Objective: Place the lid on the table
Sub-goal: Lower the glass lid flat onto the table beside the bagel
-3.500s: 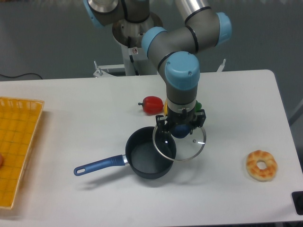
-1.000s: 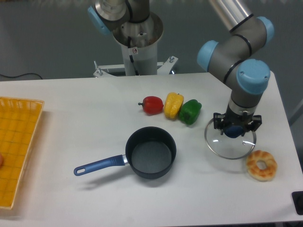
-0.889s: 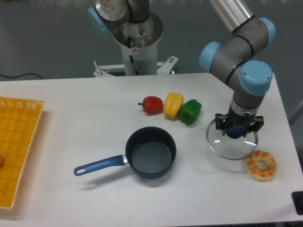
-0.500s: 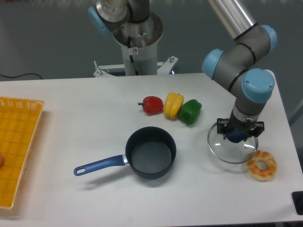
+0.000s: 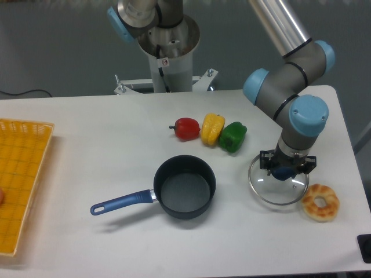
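**Lid coming down on the right side of the table**

The gripper (image 5: 288,168) is clamping the lid (image 5: 277,183) by its knob and has been carrying it away from the pot (image 5: 185,186). It is now settling beside the doughnut (image 5: 320,202) on the table (image 5: 104,150); release looks next.

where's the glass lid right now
Right side of the table, held by the gripper: the lid sits between the green pepper and the doughnut.

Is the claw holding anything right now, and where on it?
Yes. The claw is closed on the lid, gripping it by the dark blue knob at its centre, just left of the donut.
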{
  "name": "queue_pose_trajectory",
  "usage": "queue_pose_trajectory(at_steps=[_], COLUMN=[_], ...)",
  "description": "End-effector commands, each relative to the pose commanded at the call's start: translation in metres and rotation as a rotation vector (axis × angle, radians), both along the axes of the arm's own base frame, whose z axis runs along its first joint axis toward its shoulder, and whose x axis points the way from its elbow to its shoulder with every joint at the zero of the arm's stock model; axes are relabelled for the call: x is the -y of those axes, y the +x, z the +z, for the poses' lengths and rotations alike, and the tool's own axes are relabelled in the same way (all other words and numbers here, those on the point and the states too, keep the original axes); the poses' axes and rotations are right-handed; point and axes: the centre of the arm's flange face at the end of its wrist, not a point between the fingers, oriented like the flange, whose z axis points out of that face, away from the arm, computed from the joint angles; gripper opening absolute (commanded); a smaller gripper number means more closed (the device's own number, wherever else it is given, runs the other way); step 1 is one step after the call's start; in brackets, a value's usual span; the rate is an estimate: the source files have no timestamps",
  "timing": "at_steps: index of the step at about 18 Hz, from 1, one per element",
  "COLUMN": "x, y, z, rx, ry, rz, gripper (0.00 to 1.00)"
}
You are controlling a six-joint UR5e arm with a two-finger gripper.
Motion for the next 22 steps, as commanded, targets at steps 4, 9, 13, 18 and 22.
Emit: queue_pose_trajectory(at_steps=[4,9,13,18,22], x=[-0.006,-0.011,-0.014,-0.016,-0.020], y=[0.004,0.006,0.008,0.010,0.013], z=[-0.004,-0.008,-0.010,-0.010,-0.013], rx=[0.004,0.006,0.004,0.008,0.011], ry=[-0.002,-0.002,-0.002,0.002,-0.002], rz=[-0.009,-0.017,-0.017,-0.009,-0.012], gripper=[0.48,0.49,0.49,0.50,0.51])
